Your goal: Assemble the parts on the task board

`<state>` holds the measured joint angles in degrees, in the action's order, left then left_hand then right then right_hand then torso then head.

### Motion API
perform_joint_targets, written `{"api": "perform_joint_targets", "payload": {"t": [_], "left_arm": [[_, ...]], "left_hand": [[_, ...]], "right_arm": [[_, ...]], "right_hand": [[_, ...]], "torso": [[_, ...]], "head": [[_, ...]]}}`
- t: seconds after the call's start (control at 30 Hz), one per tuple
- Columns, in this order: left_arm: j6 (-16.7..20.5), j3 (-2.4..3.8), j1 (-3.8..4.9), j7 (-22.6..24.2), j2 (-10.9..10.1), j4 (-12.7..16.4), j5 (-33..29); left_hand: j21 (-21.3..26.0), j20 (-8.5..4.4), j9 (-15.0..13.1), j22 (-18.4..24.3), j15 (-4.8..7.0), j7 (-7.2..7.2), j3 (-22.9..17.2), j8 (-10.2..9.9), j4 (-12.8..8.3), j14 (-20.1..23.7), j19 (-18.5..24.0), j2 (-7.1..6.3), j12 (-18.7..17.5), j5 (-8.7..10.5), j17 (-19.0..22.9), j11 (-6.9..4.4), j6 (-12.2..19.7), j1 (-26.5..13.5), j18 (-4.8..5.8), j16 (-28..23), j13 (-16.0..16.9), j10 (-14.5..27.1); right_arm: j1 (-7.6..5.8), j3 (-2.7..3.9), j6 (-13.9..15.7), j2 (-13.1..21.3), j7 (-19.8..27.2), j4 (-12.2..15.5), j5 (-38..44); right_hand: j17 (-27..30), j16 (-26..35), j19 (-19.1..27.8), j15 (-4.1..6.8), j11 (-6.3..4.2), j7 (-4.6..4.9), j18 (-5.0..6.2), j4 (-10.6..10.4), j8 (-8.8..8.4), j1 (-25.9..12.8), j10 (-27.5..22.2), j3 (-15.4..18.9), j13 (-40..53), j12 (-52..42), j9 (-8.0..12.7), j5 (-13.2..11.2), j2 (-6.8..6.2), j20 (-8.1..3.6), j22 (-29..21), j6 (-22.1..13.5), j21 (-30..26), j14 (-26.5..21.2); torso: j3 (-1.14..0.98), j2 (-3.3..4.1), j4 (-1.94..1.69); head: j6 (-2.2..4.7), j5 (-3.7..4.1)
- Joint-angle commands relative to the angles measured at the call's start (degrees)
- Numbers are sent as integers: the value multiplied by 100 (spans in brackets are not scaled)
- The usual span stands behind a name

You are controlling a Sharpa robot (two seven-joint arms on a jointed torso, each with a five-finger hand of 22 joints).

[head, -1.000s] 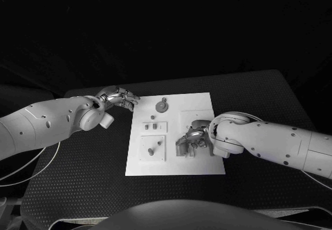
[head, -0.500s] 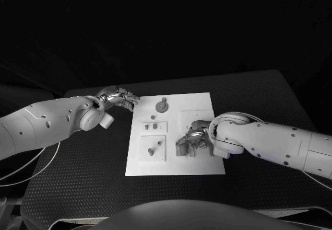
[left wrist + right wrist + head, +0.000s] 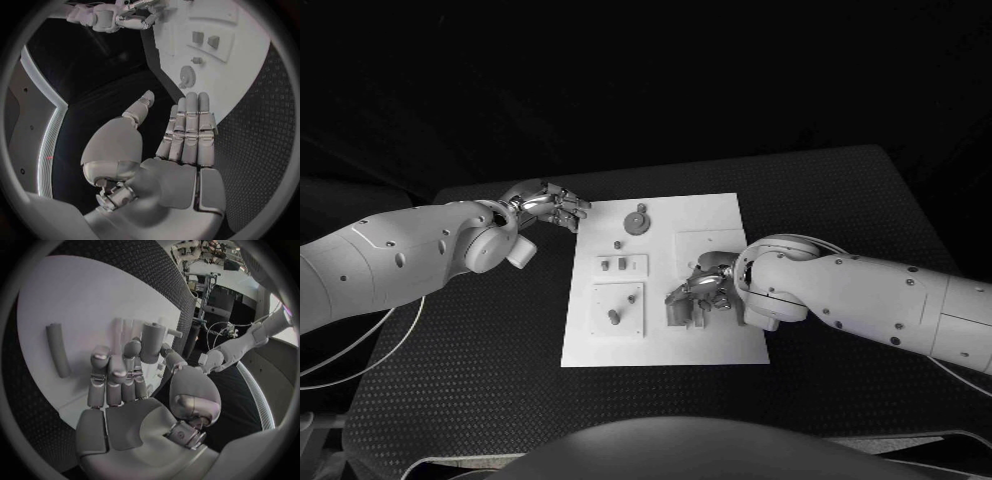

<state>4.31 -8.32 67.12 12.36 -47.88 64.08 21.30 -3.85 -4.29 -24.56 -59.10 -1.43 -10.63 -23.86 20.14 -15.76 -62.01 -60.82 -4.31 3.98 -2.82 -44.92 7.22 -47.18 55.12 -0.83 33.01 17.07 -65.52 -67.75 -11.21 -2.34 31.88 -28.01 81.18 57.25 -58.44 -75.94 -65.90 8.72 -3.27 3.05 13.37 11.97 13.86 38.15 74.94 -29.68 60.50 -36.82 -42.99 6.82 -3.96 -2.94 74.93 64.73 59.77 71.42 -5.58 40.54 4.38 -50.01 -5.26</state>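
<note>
In the head view, the task board lies mid-table. The right hand rests over the board's near right part, fingers curled down; whether a part is gripped cannot be told here. The left hand hovers just off the board's far left corner, holding nothing. On the board one round gear, two small blocks and three pegs can be counted.

In the left wrist view, the left hand is seen flat, fingers straight and together, empty, near the board; one gear lies ahead.

In the right wrist view, a short cylinder is pinched by the right hand above the board; one rod lies beside it. The cylinder is judged liable to slip or seat crooked if tilted.
</note>
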Motion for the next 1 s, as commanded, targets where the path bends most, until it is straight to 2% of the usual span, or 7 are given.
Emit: {"api": "perform_joint_targets", "payload": {"t": [0.03, 0.17, 0.27, 0.43, 0.6, 0.9, 1.0], "left_arm": [[-69, 2, 4, 41, 9, 6, 16], [-50, 2, 4, 47, 8, 1, 18], [-52, 2, 4, 46, 8, 0, 18], [-58, 2, 4, 45, 13, -2, 18], [-50, 2, 4, 41, 16, -8, 18], [-72, 2, 4, 48, 17, -13, 18], [-74, 2, 4, 38, 22, -15, 18]], "left_hand": [[-37, 2, 7, 6, 5, 1, -42, 34, -5, 41, 43, -7, 14, -15, -6, -2, 28, -46, 20, -27, -8, 32], [-37, 1, 7, 6, 5, 1, -44, 34, -10, 42, 44, -12, 14, -15, -7, -2, 29, -42, 19, -28, -9, 32], [-37, 1, 7, 7, 5, 1, -45, 34, -12, 41, 44, -14, 14, -16, -8, -2, 29, -41, 19, -28, -9, 32], [-37, 1, 8, 7, 5, 1, -46, 35, -14, 42, 45, -16, 14, -15, -8, -2, 30, -40, 19, -28, -10, 32], [-37, 1, 8, 7, 5, 1, -46, 35, -15, 42, 45, -18, 14, -15, -9, -2, 31, -39, 19, -29, -10, 33], [-37, 3, 10, 7, 3, -2, -47, 34, -18, 44, 47, -26, 13, -15, -10, 0, 38, -41, 20, -32, -13, 37], [-37, 3, 10, 8, 3, -2, -47, 34, -19, 44, 48, -30, 13, -15, -11, 0, 39, -42, 20, -32, -13, 38]], "right_arm": [[36, -18, -72, -18, -30, 5, 6], [37, -18, -60, -18, -37, 2, 6], [37, -19, -35, -17, -36, 4, 6], [38, -19, -70, -21, -14, 5, 4], [40, -19, -120, -23, 4, 10, 1], [41, -19, -123, -18, -9, 16, 0], [41, -19, -119, -18, -5, 5, -1]], "right_hand": [[-10, 34, 17, 30, 14, 10, 163, -63, -35, -77, -52, -18, -11, -18, 5, 16, -42, -51, 67, -46, -28, -33], [-13, 58, 32, 18, 34, 26, 163, -107, -62, -86, -99, -74, -12, -16, 3, 17, -205, -62, 64, -106, -47, -55], [-15, 82, 37, 10, 40, 38, 163, -265, -69, -142, -128, -162, -16, -21, -9, 17, -361, -70, 58, -132, -68, -69], [-20, 106, 38, 2, 49, 47, 163, -462, -75, -153, -157, -284, -26, -27, -28, 12, -550, -81, 62, -166, -78, -81], [-27, 111, 39, -1, 53, 52, 163, -496, -74, -70, -171, -345, -26, -37, -44, 7, -645, -87, 69, -182, -76, -83], [-30, 121, 48, -9, 61, 61, 163, -506, -80, -33, -191, -356, -26, -37, -51, 3, -692, -85, 71, -204, -79, -96], [-34, 126, 51, -13, 64, 64, 163, -598, -79, -59, -200, -377, -26, -44, -60, 5, -736, -82, 69, -212, -86, -102]], "torso": [[2, -1, -4], [3, 1, -2], [3, -1, 0], [3, 0, -2], [1, 0, 0], [2, 1, -1], [2, 0, -3]], "head": [[1, -2], [1, 0], [1, 3], [1, 4], [1, 6], [1, 9], [1, 12]]}}
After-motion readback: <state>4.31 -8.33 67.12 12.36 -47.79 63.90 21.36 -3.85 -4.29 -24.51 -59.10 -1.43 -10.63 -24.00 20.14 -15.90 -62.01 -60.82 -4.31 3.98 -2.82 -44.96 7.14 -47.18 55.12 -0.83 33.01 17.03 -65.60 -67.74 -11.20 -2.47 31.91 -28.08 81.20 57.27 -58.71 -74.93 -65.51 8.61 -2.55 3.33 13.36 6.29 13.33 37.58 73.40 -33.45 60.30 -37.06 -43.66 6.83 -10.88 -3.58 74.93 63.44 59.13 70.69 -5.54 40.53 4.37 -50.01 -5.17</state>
